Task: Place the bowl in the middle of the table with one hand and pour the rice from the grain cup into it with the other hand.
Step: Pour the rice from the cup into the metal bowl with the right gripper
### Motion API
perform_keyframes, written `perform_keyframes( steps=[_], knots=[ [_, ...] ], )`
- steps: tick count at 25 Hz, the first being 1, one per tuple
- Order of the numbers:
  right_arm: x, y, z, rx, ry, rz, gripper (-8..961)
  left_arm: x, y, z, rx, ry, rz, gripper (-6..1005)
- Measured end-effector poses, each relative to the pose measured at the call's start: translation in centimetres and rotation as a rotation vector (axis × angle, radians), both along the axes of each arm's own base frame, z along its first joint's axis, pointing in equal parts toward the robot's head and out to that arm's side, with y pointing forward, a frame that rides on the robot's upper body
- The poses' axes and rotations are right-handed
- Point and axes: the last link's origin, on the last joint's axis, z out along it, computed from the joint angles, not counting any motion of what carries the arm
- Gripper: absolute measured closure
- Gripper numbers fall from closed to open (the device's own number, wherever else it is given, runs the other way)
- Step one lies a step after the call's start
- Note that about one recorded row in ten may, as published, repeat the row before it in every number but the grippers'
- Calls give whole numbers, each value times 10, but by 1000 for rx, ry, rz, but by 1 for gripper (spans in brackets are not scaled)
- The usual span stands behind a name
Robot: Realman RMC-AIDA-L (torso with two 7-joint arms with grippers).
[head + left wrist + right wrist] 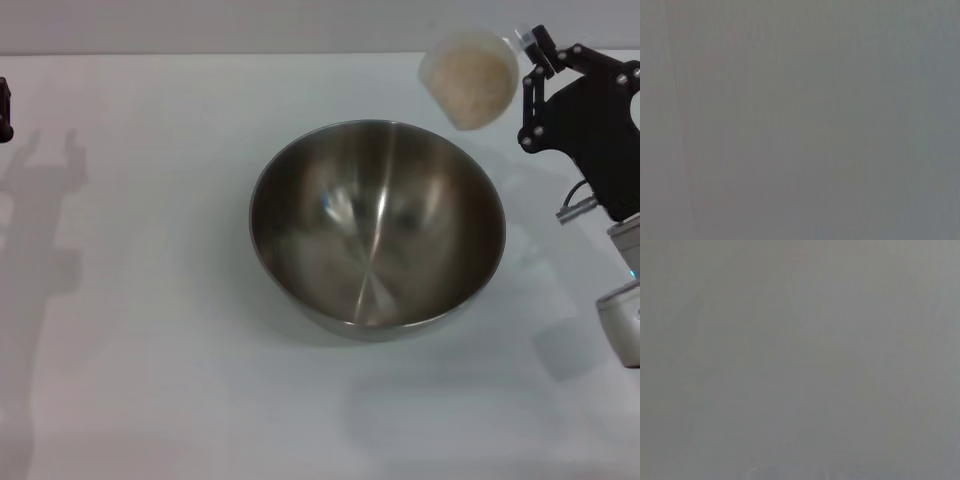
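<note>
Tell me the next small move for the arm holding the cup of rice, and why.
Probably carry the grain cup inward over the bowl before tipping further. In the head view the right gripper holds it tilted, rice inside, beyond the bowl's far right rim; the bowl looks empty. The left gripper sits at the table's left edge.

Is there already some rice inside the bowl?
No, the bowl shows only bare steel inside, while the rice sits in the tilted grain cup.
</note>
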Motion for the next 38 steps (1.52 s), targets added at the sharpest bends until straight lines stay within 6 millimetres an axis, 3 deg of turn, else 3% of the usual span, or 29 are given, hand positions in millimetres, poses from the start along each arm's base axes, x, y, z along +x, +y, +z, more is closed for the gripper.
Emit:
perform_keyframes(
  steps=[16,29,38],
  knots=[
    [-23,8,-11,68,-221,145,950,4,3,1,11,-4,-15,550],
    [-27,5,-22,152,-389,170,950,8,6,2,12,-5,-24,550],
    [-36,1,-25,319,-541,221,949,12,9,2,14,-9,-34,550]
  ],
)
